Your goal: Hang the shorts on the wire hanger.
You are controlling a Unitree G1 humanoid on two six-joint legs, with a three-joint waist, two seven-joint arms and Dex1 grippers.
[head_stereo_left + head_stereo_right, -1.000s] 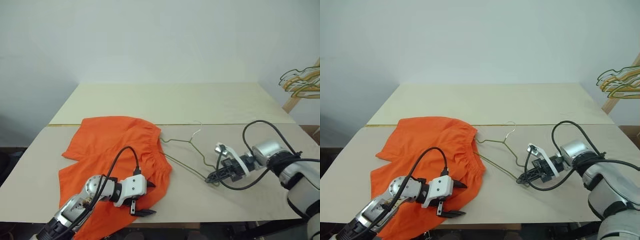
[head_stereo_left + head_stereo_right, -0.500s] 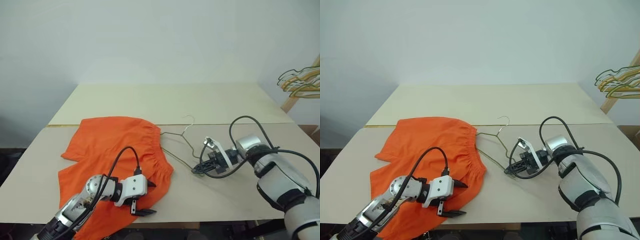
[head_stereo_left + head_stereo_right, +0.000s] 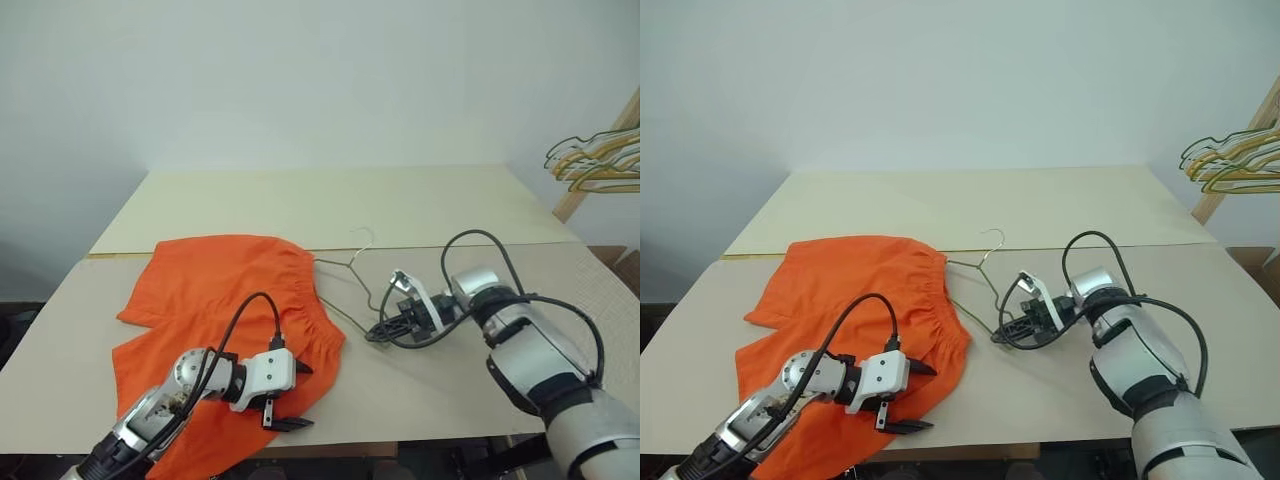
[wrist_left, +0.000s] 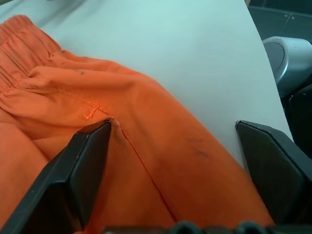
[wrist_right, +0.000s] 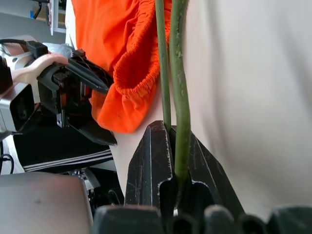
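Shorts: the shorts (image 3: 235, 300) lie spread flat on the table (image 3: 330, 205), in the lower left of the head views, with the gathered waistband turned toward the frame centre.
Hanger: the wire hanger (image 3: 352, 280) lies on the table at mid-frame, hook toward the top, one corner just beside or under the waistband edge; which of the two I cannot tell.
Right pincer: the right pincer (image 3: 381, 330) is clamped on the hanger's lower corner; the right wrist view shows two runs of green-grey wire pinched between the closed fingers (image 5: 151, 161).
Left pincer: the left pincer (image 3: 292, 395) hangs over the near side of the shorts, close to the waistband, with its fingers (image 4: 85, 165) spread wide, gripping nothing; whether the tips touch the cloth is unclear.
Other hangers: a bunch of yellow and green hangers (image 3: 590, 160) hangs at the right edge, well apart.
Shorts, handling: probably light, limp and prone to bunching; cloth will sag from any single pinch. The elastic waistband looks the firmest place to take hold, since the gathers give the fingers bulk.
Hanger, handling: likely light, springy and already somewhat bent; thin wire can twist or slip in a pinch, so a grip at a corner, as here, should resist rotation best.
Step, as judged: the hanger is in hand and the shorts not yet lifted.
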